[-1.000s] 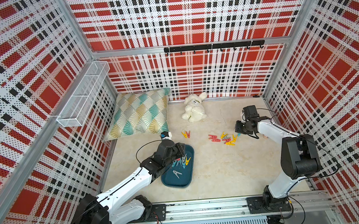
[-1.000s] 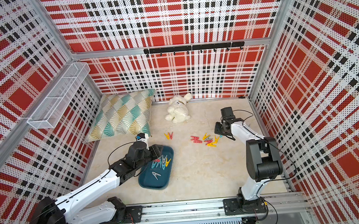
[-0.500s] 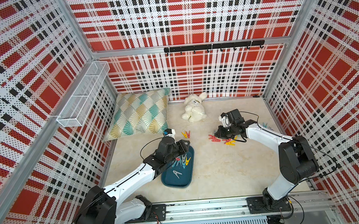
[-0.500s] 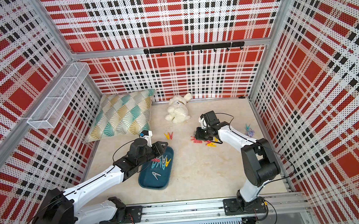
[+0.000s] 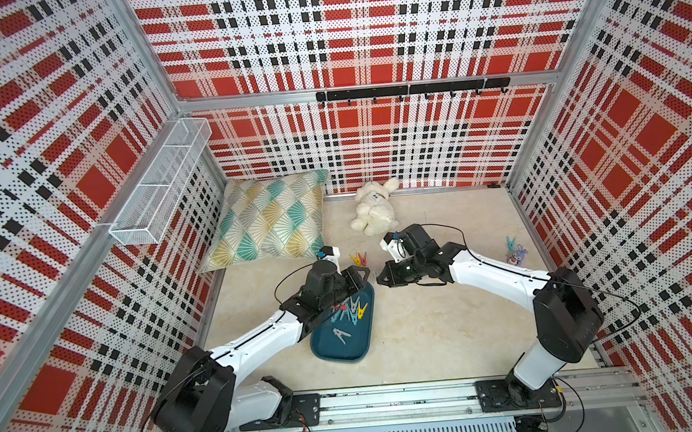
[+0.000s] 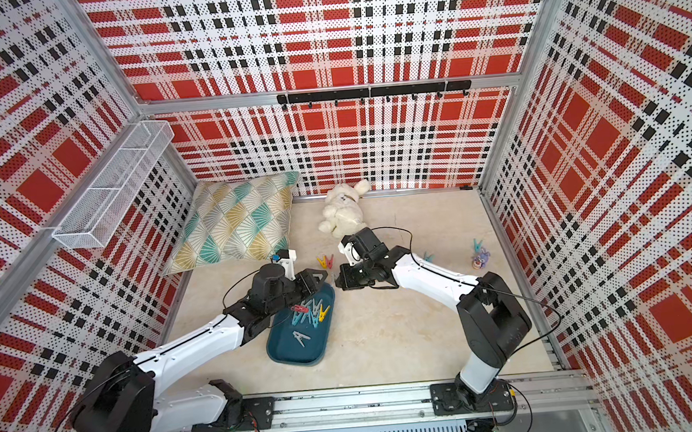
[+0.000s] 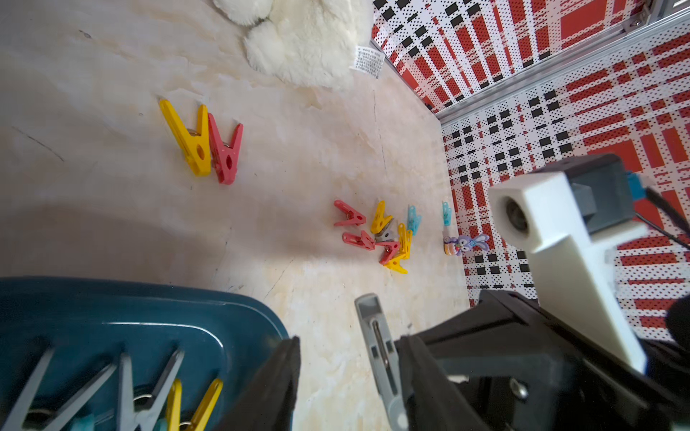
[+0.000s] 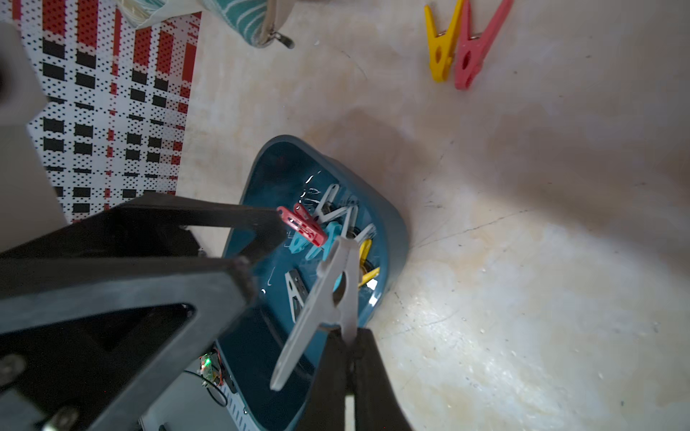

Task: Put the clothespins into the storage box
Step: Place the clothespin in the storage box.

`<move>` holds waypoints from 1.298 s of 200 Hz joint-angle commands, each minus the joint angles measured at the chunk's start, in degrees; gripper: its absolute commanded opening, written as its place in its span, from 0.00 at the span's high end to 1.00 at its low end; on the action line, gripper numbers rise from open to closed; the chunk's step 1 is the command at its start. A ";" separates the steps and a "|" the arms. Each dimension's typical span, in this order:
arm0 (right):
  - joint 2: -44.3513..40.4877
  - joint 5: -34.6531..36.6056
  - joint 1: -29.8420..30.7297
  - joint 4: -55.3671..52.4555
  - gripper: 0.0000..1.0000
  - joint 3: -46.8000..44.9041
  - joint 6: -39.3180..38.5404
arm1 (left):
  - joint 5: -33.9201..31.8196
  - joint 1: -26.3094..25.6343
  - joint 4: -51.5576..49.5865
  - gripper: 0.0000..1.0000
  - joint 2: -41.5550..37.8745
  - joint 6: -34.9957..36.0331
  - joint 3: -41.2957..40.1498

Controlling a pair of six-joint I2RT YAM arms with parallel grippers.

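Both top views: storage box [image 5: 339, 353] holds a pile of clothespins [image 5: 351, 308]. A yellow/red pair [image 5: 359, 259] lies just past the box's far end. Left gripper [image 5: 362, 275] and right gripper [image 5: 381, 279] sit close together at that far end.

Left wrist: left jaws part open, nothing clamped. Loose cluster [image 7: 388, 239] well beyond the box.

Right wrist: right gripper pinched closed on a grey clothespin [image 8: 332, 291] at the box's far corner.
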 commanded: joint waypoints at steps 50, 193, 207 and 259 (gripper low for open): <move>1.95 -0.02 3.26 -0.46 0.96 4.13 -0.04 | 2.59 0.55 3.50 0.54 0.65 -0.97 -1.87; -0.20 9.00 3.80 -5.73 0.63 4.59 -4.08 | 2.64 1.04 3.06 0.93 -1.11 -0.84 -4.40; -1.04 10.73 3.51 -7.18 0.61 4.63 -4.93 | 2.19 1.40 1.71 0.94 -1.98 -0.32 -4.59; -5.55 15.48 -2.96 -8.72 0.59 0.46 -4.97 | -3.42 2.17 -7.72 0.94 -6.14 3.91 -4.68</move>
